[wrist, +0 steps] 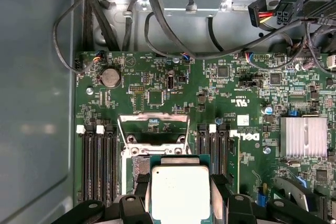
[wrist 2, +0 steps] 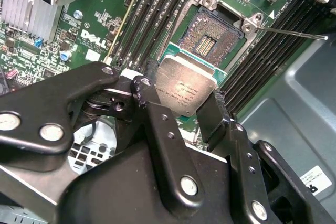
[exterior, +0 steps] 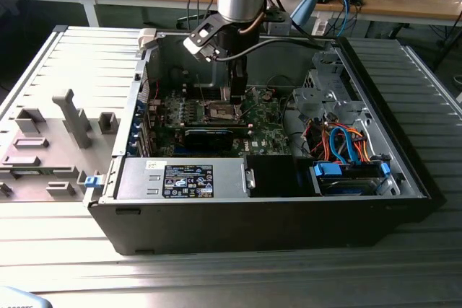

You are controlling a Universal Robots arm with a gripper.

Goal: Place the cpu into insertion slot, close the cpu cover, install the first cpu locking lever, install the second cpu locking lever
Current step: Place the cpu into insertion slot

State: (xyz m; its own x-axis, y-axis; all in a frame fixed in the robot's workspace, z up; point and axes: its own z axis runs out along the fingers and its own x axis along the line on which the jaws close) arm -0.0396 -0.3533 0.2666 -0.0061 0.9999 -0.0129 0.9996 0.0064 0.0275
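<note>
The pincer (wrist 2: 181, 98) is clamped on the cpu (wrist 2: 186, 85), with a black finger (wrist 2: 144, 93) pressed to each of two opposite edges and the silver top facing up. The chip hangs over the bare socket (wrist 2: 210, 38), whose pins are exposed. That socket sits mid-board on the motherboard (wrist: 157, 77), between two banks of memory slots (wrist: 97, 161). The cpu cover (wrist: 153, 120) stands tipped up at the socket's edge, inside the open computer case (exterior: 216, 229).

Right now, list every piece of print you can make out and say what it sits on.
cpu: faint engraved lines on its metal top, too small to read.
motherboard: white logo and component codes; the codes are too small to read.
black label on the grey metal box: blurred, unreadable.
</note>
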